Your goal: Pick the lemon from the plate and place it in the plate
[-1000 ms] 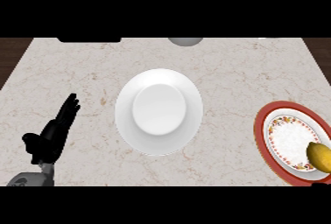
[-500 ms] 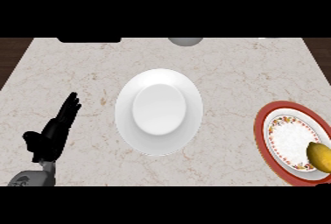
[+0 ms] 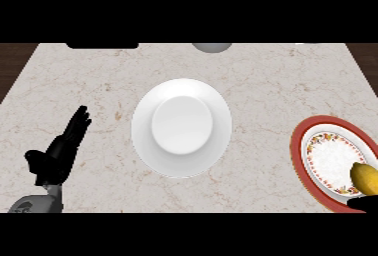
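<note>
Nothing on the surface (image 3: 295, 85) has shifted since the earlier frames except a dark bit of the right hand (image 3: 365, 204) now poking in at the lower right corner, just below the lemon (image 3: 365, 178); too little shows, cannot tell how its fingers stand. Lemon sits on the near right part of the red-rimmed patterned plate (image 3: 304, 150), partly cut off by the edge. White plate (image 3: 181, 127) lies mid-surface, bare, well apart from the lemon, likely the drop target. Left hand (image 3: 60, 152) rests at the left, fingers (image 3: 78, 122) straight and pointing up the view, holding nothing, well clear of both plates, so probably parked out of the way. Judgement: task barely begun, right hand approaching for the pick.
</note>
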